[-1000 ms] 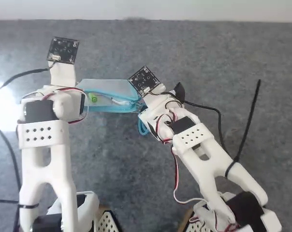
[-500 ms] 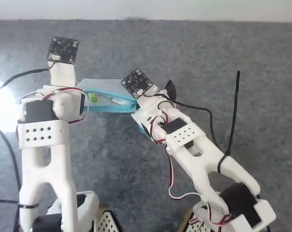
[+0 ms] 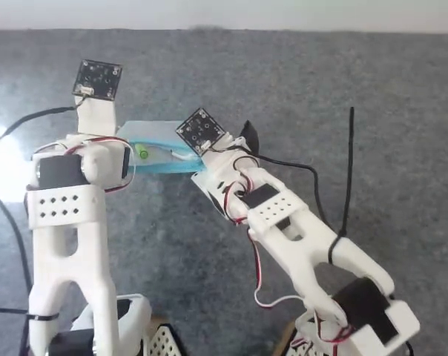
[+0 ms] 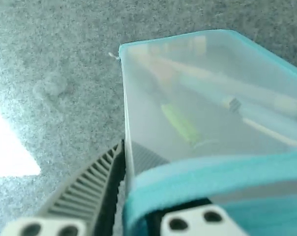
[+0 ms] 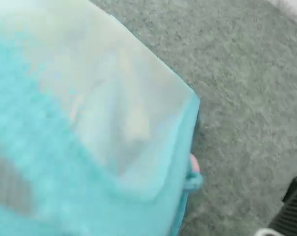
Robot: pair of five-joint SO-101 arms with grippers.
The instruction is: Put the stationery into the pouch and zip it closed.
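Observation:
A translucent pouch (image 3: 153, 148) with teal trim is held off the grey table between my two arms. Inside it I see a green marker (image 3: 143, 152) and a white pen. In the left wrist view the pouch (image 4: 188, 98) holds the green marker (image 4: 180, 123) and several pens, and my left gripper (image 4: 126, 164) is shut on the pouch's end edge. My right arm's wrist (image 3: 202, 132) sits over the pouch's right part and hides part of its gripper. The right wrist view is pressed close to the pouch (image 5: 104, 98), with a teal loop (image 5: 193, 179) at its corner.
Grey speckled table (image 3: 343, 81) lies all around. A black cable (image 3: 348, 170) rises from the right arm. Both arm bases stand at the near edge, and a bright patch of light (image 3: 5, 159) falls at the left.
My right arm has slid leftward along the top of the pouch, and its cable swung left with it. The left arm and the pouch have stayed in place.

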